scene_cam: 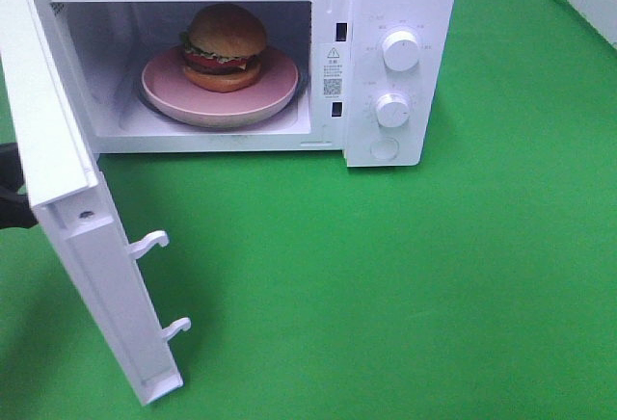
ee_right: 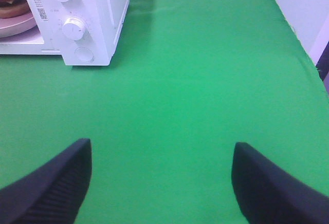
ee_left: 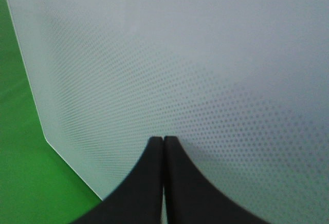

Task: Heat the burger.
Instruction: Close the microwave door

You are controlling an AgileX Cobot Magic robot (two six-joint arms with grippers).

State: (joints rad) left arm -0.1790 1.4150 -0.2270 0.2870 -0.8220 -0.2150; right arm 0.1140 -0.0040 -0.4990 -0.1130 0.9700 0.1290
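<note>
Nearest to me, toward the near left corner of the bench (scene_cam: 434, 295), the microwave's door (scene_cam: 77, 247) stands swung wide, its two latch hooks (scene_cam: 154, 240) pointing out over the green cover. Behind it the left fingers (ee_left: 146, 183) are pressed together with nothing between them, their tips right at the door's dotted outer face; whether they actually touch it I can't quite tell. The right fingers (ee_right: 56, 183) are spread wide and empty above bare green in front of the control side, well apart from the oven.

Farther back, the microwave (scene_cam: 405, 6) sits along the far edge. The burger (scene_cam: 225, 44) is already inside the cavity, upright on the pink plate (scene_cam: 280, 88), roughly centred.

So loading looks finished, and I'd say the step in hand is closing the door. That calls for a steady push from the left arm, following the door's arc round the hinge until both hooks seat in their slots. After that, one of the two knobs (scene_cam: 400, 50) will likely need turning; the right arm seems best placed.
</note>
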